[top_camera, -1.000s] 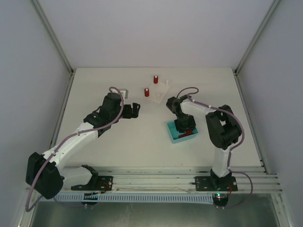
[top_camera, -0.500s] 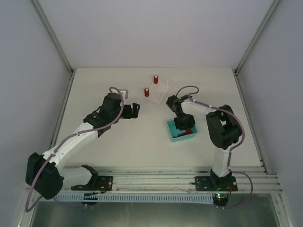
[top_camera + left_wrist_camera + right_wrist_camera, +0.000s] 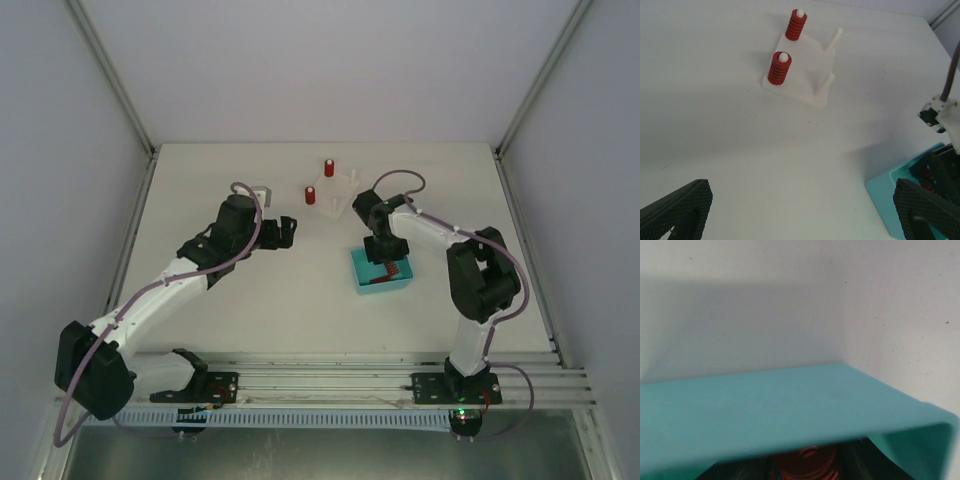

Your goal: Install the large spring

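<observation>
Top view: the right end effector point(image 3: 385, 258) dips into the teal tray point(image 3: 367, 284), middle right. Left wrist: the left end effector point(image 3: 800, 215) gapes wide; two pegs point(image 3: 834, 40) stand bare. Right wrist: the large spring point(image 3: 805, 462) peeks out bottom middle, in the tray; nobody can tell if it is grabbed. Not installed yet.

Large red coil spring point(image 3: 807, 464): inside the teal plastic tray point(image 3: 358, 274), mostly hidden behind the tray wall; pose unclear. White four-peg base plate point(image 3: 805, 65): flat, at 11 o'clock from the tray. Two pegs carry red springs point(image 3: 779, 68). The two bare pegs point(image 3: 836, 37) stand on its 3 o'clock side in the left wrist view.
</observation>
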`<action>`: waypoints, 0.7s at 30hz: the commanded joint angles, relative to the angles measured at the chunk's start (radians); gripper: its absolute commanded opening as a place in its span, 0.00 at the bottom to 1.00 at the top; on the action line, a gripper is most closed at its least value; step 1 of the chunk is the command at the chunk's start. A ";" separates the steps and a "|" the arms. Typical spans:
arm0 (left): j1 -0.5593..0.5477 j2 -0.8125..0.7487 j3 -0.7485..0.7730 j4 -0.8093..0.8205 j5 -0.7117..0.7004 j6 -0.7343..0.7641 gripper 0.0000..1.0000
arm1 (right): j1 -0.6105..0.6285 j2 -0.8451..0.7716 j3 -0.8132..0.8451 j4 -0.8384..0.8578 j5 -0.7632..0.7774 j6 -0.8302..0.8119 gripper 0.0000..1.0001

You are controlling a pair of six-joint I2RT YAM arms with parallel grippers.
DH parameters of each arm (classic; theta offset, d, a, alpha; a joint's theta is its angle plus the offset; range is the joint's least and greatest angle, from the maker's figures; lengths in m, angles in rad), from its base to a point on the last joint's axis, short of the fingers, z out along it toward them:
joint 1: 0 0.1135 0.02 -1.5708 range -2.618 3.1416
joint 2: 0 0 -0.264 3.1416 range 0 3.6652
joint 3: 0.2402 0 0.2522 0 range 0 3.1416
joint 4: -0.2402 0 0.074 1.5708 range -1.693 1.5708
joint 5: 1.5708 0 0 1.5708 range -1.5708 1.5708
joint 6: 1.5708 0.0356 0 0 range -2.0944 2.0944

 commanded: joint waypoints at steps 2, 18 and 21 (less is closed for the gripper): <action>0.008 0.019 0.043 0.036 0.079 -0.059 0.99 | -0.002 -0.121 0.040 -0.021 -0.012 0.005 0.22; -0.068 0.092 -0.069 0.495 0.394 -0.119 0.58 | 0.010 -0.393 0.085 -0.001 -0.119 0.229 0.19; -0.091 0.129 -0.102 0.596 0.421 -0.132 0.65 | 0.023 -0.433 0.088 -0.005 -0.119 0.271 0.19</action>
